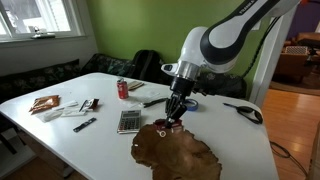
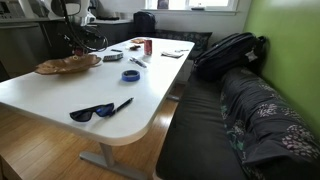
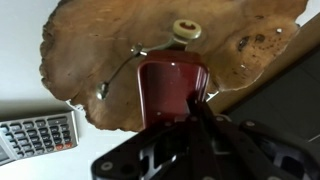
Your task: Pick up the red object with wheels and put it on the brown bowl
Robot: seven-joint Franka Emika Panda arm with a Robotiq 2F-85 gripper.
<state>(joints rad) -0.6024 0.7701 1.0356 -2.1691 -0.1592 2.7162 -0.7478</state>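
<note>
Hand holding red object with wheels, pinched tight, just above brown bowl, near bowl rim. Best: move bit more over bowl middle, go down slow, let go low so toy not roll off bowl onto bench.

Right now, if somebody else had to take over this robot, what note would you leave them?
Gripper: shut on the red toy, low over the brown bowl.
Done: the toy is off the table and over the bowl.
Left: set it down in the bowl, open the gripper, lift away.
Unclear: whether the toy already touches the bowl.
Nearby: a calculator lies beside the bowl.
</note>
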